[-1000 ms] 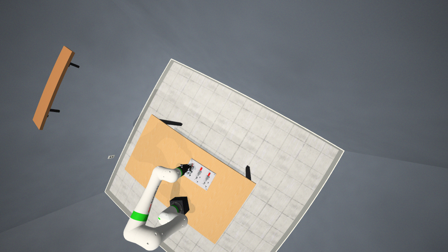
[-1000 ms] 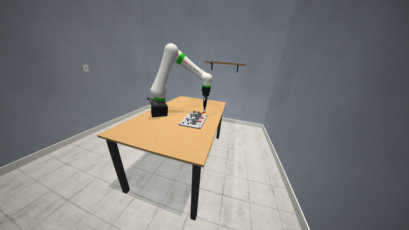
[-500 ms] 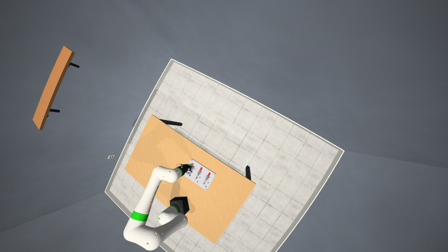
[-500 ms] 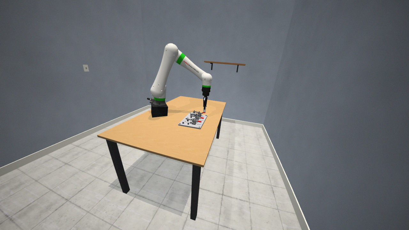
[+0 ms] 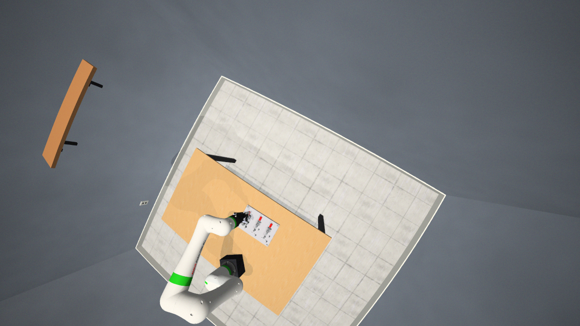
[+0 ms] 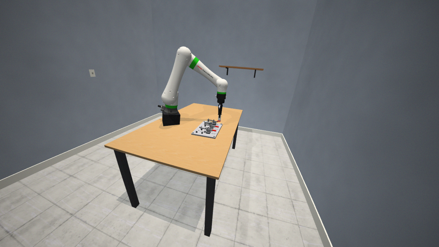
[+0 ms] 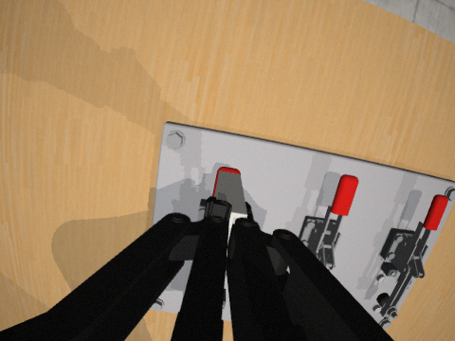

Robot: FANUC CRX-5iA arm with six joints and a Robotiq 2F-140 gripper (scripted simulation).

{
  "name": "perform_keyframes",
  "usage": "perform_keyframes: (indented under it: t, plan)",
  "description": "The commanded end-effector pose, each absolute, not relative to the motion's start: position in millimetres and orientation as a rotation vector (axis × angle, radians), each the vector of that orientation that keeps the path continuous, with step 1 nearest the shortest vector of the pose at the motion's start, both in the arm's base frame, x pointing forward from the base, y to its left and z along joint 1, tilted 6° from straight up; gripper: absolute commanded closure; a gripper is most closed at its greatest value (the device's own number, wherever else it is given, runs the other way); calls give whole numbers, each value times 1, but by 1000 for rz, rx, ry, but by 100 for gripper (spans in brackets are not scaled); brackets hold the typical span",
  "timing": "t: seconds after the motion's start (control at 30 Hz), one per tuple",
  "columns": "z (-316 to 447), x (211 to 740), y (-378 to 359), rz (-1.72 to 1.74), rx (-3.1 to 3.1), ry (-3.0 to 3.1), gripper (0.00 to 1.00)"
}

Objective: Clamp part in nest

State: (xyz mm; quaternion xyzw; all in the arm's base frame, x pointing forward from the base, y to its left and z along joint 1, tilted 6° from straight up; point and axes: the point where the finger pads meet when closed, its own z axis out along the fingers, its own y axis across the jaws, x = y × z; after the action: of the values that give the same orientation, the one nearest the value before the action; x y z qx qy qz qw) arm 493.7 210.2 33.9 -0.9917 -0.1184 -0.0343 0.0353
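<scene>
My gripper point(image 5: 246, 217) point(image 6: 219, 118) point(image 7: 226, 188) is shut, with nothing seen between its fingers. Its closed fingertips are over the red handle point(image 7: 229, 169) point(image 6: 218, 120) of the clamp at the left end in the wrist view and cover most of it. Whether they touch it, and whether that clamp is locked, I cannot tell. The fixture plate point(image 5: 254, 212) point(image 6: 204, 135) point(image 7: 270, 166) carries three clamps. The middle handle point(image 5: 260, 218) point(image 6: 216, 126) point(image 7: 345, 195) and the right handle point(image 5: 270, 225) point(image 6: 213, 130) point(image 7: 435, 212) stick out toward the plate's handle-side edge. The part cannot be made out; the fingers hide the left nest in the wrist view.
The plate lies on the wooden table point(image 5: 292, 251) point(image 6: 159, 147) point(image 7: 95, 166), near a long edge. The black robot base point(image 5: 233, 264) point(image 6: 170, 118) stands on the table. Bolt heads stand at the plate's corners, one bolt point(image 7: 175, 139) beyond the left handle. A shelf point(image 5: 69, 113) point(image 6: 240, 67) hangs on the wall.
</scene>
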Motion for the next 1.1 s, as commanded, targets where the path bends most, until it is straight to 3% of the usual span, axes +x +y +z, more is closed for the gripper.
perform_keyframes:
  t: [0.0, 1.07]
  plan:
    - [34, 494, 210, -106, -3048, -364, 100]
    - [30, 494, 211, -106, -3048, -364, 100]
